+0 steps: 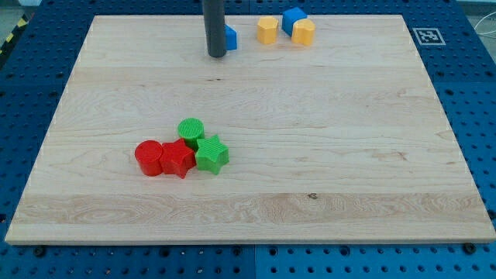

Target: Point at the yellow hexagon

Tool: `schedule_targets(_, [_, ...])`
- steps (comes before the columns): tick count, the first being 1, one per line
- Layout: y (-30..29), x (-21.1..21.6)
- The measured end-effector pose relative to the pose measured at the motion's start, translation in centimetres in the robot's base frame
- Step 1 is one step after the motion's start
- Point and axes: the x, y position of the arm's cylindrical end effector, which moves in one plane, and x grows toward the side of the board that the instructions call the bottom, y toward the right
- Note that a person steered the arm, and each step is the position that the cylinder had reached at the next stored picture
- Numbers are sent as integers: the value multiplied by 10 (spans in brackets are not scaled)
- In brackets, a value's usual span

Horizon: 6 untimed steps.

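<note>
On wood board, blue pegboard table around, my tip nr blue block

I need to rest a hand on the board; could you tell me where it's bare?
Bare: the view's whole right half below the yellow hexagon, and the bottom strip. Crowded: the red and green cluster around the green star, and the top edge near my tip.

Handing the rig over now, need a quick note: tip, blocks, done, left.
My tip is down near the board's top edge, right beside a blue block partly hidden behind the rod.
Two yellow blocks lie to the view's right: one alone, one touching a second blue block. Which is the hexagon is unclear at this size.
Red and green blocks are clustered lower left, uninvolved.
Done: nothing yet. Left: move the tip right to the yellow hexagon.
</note>
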Motion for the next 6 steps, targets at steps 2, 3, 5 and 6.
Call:
schedule_targets(2, [0, -29])
schedule_targets(3, [-1, -33])
schedule_targets(5, [51, 25])
schedule_targets(6, [77, 25])
